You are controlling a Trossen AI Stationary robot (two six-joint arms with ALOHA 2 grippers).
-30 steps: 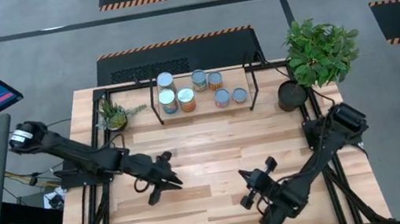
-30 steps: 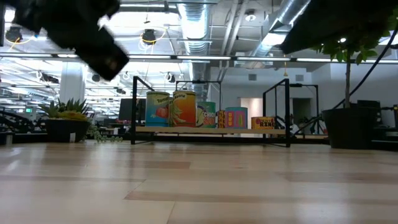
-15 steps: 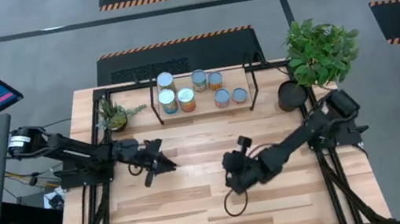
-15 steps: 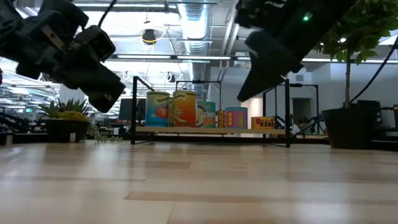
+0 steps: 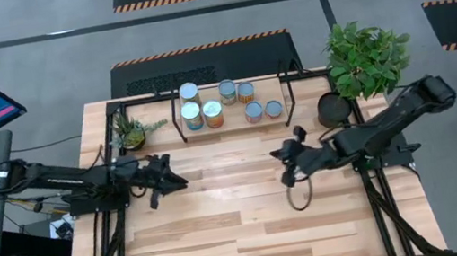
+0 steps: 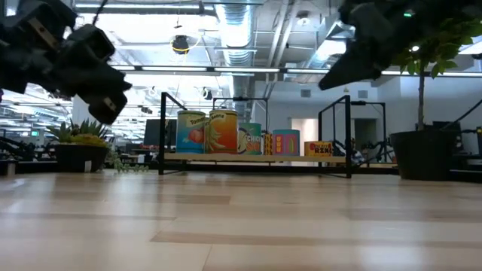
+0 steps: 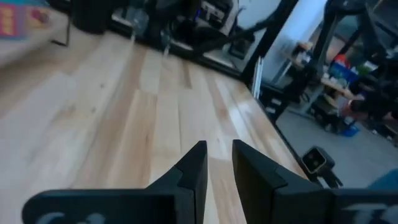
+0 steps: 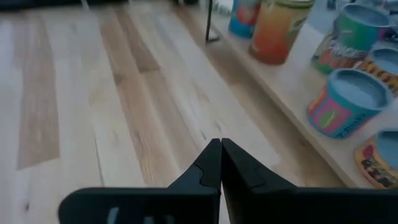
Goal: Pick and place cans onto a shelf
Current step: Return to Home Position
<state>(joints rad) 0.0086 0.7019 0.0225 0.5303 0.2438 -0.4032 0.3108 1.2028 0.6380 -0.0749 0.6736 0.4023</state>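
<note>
Several cans (image 5: 214, 114) stand upright on the shelf (image 5: 281, 91) at the table's far edge; the low view shows their labels (image 6: 222, 132) in a row. My left gripper (image 5: 168, 179) hovers over the table's left half, its fingers (image 7: 200, 163) slightly apart with nothing between them. My right gripper (image 5: 283, 153) hovers in front of the shelf's right part, shut and empty (image 8: 221, 144); the cans (image 8: 345, 102) and the shelf (image 8: 297, 93) lie just beyond it.
A large leafy plant (image 5: 368, 57) in a dark pot (image 5: 332, 110) stands at the far right corner. A small plant (image 5: 129, 130) stands left of the shelf. Bare tabletop (image 5: 242, 217) stretches across the middle and near side.
My right gripper has swung from near the table's near edge toward the far edge, up to the shelf, staying shut. My left gripper has drawn back toward the table's left edge and a little toward the far side. The cans have stayed put.
</note>
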